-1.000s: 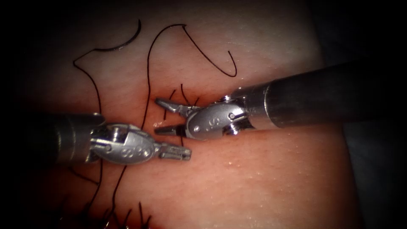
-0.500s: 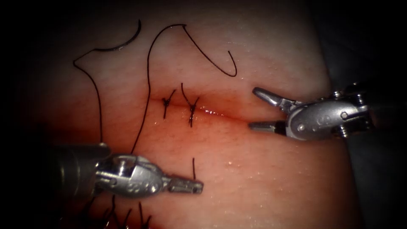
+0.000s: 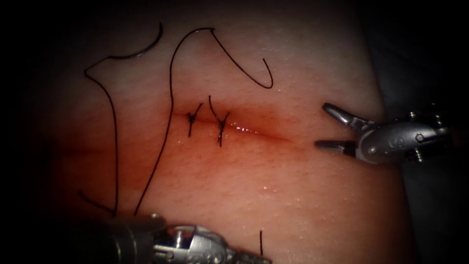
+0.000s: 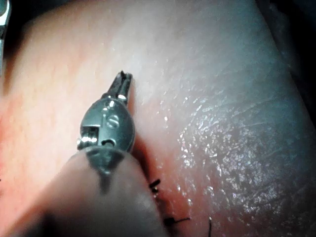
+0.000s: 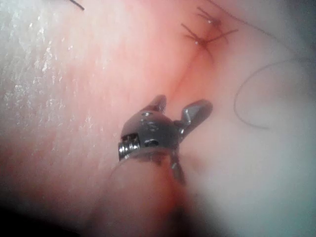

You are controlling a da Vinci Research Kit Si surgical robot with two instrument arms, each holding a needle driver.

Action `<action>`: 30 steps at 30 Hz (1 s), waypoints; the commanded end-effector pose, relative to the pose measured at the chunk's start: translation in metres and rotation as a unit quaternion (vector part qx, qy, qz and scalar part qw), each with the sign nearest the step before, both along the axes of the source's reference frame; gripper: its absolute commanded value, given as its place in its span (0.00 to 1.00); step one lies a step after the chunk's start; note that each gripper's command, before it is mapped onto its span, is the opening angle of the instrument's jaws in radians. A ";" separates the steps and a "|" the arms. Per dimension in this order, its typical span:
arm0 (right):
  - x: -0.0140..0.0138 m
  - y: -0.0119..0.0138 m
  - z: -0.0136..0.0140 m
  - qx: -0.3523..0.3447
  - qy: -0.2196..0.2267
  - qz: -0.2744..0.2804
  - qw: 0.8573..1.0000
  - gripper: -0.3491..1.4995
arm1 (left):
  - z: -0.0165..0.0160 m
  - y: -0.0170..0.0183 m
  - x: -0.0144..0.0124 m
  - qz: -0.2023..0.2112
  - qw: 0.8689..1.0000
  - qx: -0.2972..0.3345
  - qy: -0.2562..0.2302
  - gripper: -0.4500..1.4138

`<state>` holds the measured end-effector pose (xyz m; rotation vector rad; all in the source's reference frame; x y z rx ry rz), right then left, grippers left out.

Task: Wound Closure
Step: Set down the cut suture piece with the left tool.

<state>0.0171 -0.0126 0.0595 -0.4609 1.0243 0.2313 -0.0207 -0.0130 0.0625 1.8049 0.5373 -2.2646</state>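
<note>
Steel, right tool (image 3: 323,125): jaws spread wide, nothing between them, parked off the right end of the cut (image 3: 254,131), with the tissue (image 3: 303,205) bare beneath.
Same tool, wrist view: right tool (image 5: 180,106) gaping, tips aimed along the cut towards the stitches.
Left tool (image 3: 254,257): low at the near edge, jaws closed. A short cut end of thread (image 3: 260,240) stands up right at the tips, and I read it as pinched there.
Left wrist view: left tool (image 4: 122,81) clamped to a thin line, with a dark fleck at the very tip.
Needle (image 3: 149,47): lying free on the tissue, far up and to the left of the cut. Neither tool holds it and it is not in the tissue.
Thread (image 3: 115,137): trails from the needle in long loose loops down the left side.
Stitches: two knots, left knot (image 3: 191,117) and right knot (image 3: 221,122), sit across the cut with tails sticking out.
Red fluid (image 3: 244,128): glistening along the cut line.
Doing it well: a scrap that small slips easily, so my call is a firm pinch and a path away from the long loops.
In the way: the loops lie just beside the left tool's shaft, so snagging one could tug the needle. The right half of the cut is unstitched.
</note>
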 end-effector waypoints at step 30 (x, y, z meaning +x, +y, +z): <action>0.0026 -0.0016 0.0003 0.014 0.014 -0.012 1.000 0.96 | 0.0122 0.0048 0.0108 -0.074 0.969 0.126 0.199 0.55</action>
